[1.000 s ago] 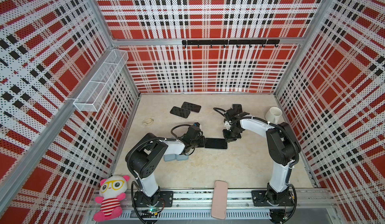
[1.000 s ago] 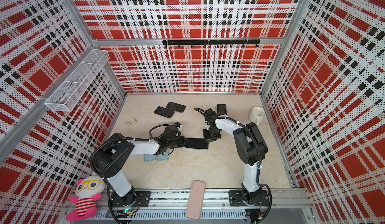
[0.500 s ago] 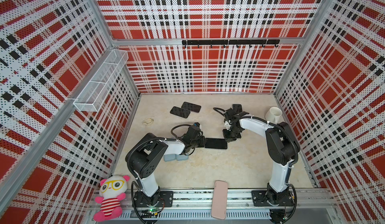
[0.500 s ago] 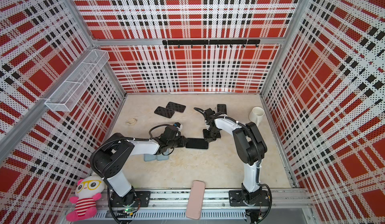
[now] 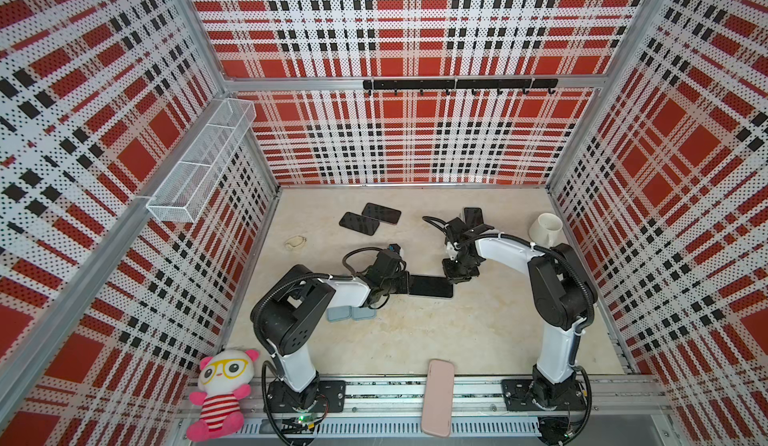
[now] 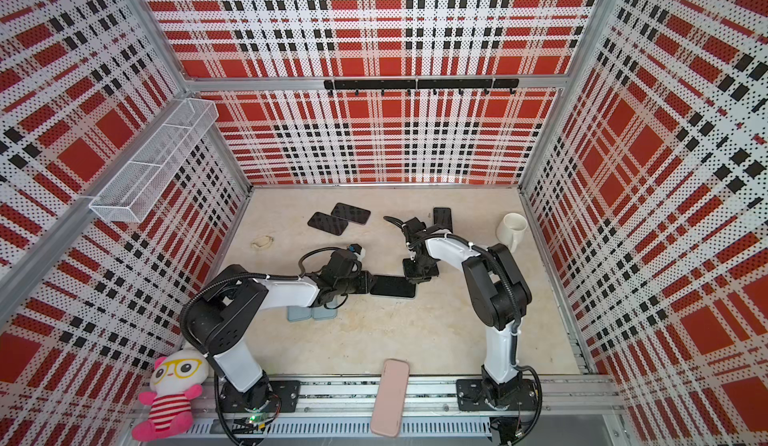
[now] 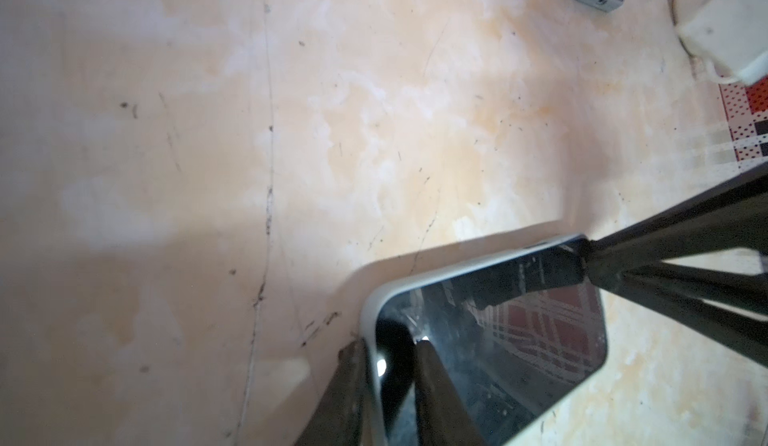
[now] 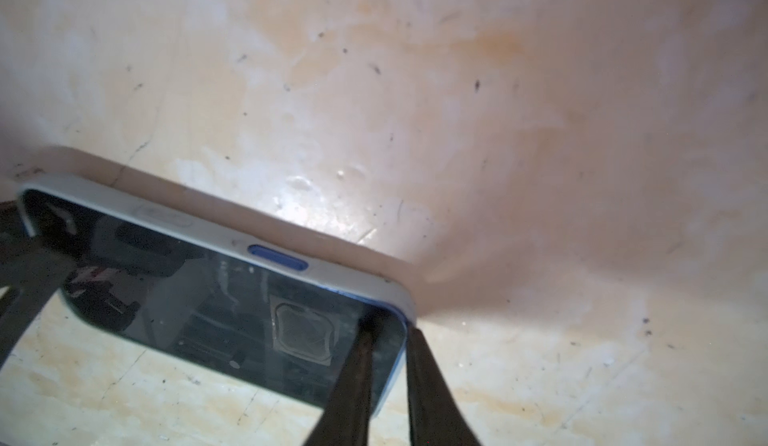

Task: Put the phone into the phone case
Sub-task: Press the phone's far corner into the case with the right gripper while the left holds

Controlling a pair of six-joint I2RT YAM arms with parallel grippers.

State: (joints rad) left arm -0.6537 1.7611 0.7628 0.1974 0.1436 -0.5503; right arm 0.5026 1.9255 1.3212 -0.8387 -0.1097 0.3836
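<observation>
- Over the last second, little is seen to have shifted in both top views: the phone is still laid flat mid-bench, between the arms.
- In the wrist views it is seated inside the pale phone case.
- The left jaws and right jaws are set astride opposite corners, slightly parted; whether anything is pinched cannot be told.
- Insertion is judged essentially done; only letting go and withdrawal are left.

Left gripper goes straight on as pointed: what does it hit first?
The black phone in its pale grey case, whose near end sits between the fingers of the left gripper; beyond that, likely the right gripper.
</observation>
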